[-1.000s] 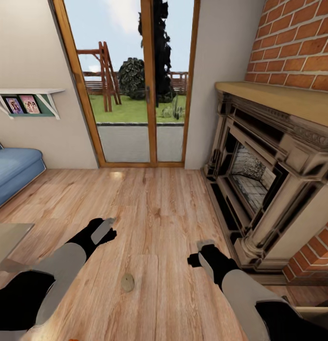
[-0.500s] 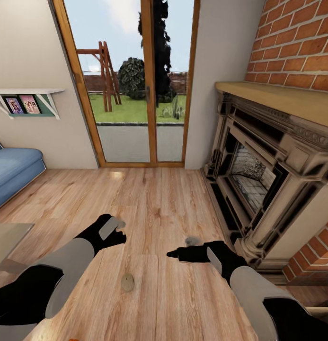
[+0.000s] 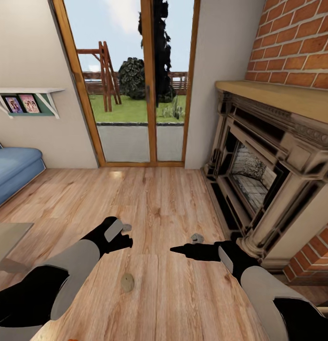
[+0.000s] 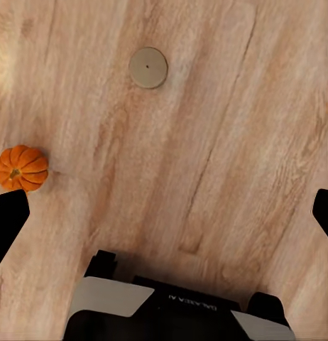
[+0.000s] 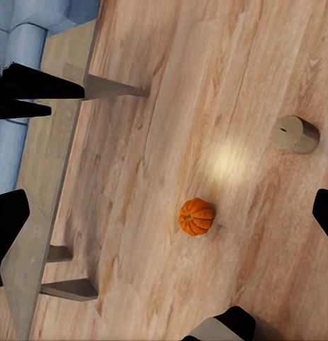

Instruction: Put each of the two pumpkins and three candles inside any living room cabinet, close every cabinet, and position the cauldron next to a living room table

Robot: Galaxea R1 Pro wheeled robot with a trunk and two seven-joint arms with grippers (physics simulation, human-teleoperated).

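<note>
Spanning the head view: plank floor (image 3: 154, 208), candle (image 3: 128, 282) standing between both arms. Left wrist: left gripper (image 4: 164, 209) gaping wide, pumpkin (image 4: 22, 168) near one fingertip. Right wrist: right gripper (image 5: 164, 206) seemingly spread, overlooking pumpkin, candle, table (image 5: 50, 192).

I see one candle (image 3: 128, 282) standing upright on the plank floor (image 3: 154, 208), a stubby tan cylinder with a flat top and a dark dot at its centre; it also shows from above (image 4: 148, 67). One pumpkin (image 4: 22, 168), orange and ribbed, short stem up, sits on the planks apart from it. The tan-grey table (image 5: 47, 220) stands near the pumpkin (image 5: 197, 217).
</note>
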